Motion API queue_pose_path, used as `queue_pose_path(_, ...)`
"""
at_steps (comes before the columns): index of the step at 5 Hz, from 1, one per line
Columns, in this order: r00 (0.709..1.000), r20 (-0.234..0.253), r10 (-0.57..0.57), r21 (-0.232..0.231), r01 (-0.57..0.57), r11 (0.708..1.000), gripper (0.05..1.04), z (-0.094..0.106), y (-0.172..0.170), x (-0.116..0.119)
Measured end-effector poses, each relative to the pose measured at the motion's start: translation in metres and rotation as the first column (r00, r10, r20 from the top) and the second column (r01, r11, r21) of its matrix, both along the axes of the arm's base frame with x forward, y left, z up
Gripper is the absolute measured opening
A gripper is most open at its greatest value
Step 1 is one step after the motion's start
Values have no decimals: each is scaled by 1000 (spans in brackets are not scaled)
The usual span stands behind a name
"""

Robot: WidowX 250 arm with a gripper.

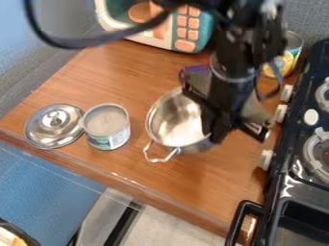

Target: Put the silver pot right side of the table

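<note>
The end effector (216, 130) hangs over the rim of the silver pot (173, 120) on the stove (309, 69) side, spread or pressed together I cannot tell; most of the pot lies to the view's left of it, mid-desk (199, 180).

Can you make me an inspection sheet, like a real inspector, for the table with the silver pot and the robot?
Surface: brown wooden table.
Job's things: silver pot, upright, a handle towards the table's front edge.
Clutter: lid, knob up, beside a can; yellow-labelled can near the stove.
Gripper: black gripper at the pot's right side; cannot tell if it holds the pot.
Cables: black cable looping out left from the arm, above the table.
Surroundings: toy microwave at the back, stove on the right.
</note>
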State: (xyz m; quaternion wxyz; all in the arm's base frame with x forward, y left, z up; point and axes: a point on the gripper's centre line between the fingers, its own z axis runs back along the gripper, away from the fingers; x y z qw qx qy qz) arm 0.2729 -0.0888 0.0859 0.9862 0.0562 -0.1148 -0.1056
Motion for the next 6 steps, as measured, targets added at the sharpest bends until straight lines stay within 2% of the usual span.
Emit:
queue_pose_path(1,998,-58,-6,24,8,1000,67,-26,-2,2)
queue_pose_path(2,997,-80,-11,31,13,999,86,-35,-5,8)
queue_pose_path(3,994,-103,-28,30,31,999,199,-38,-6,5)
queue_pose_path(4,995,-96,-31,26,34,999,440,-26,-7,1)
queue_pose_path(5,997,-79,-21,15,22,1000,752,-7,-6,-4)
queue_pose_path(6,997,-74,-10,4,10,1000,991,3,-4,-7)
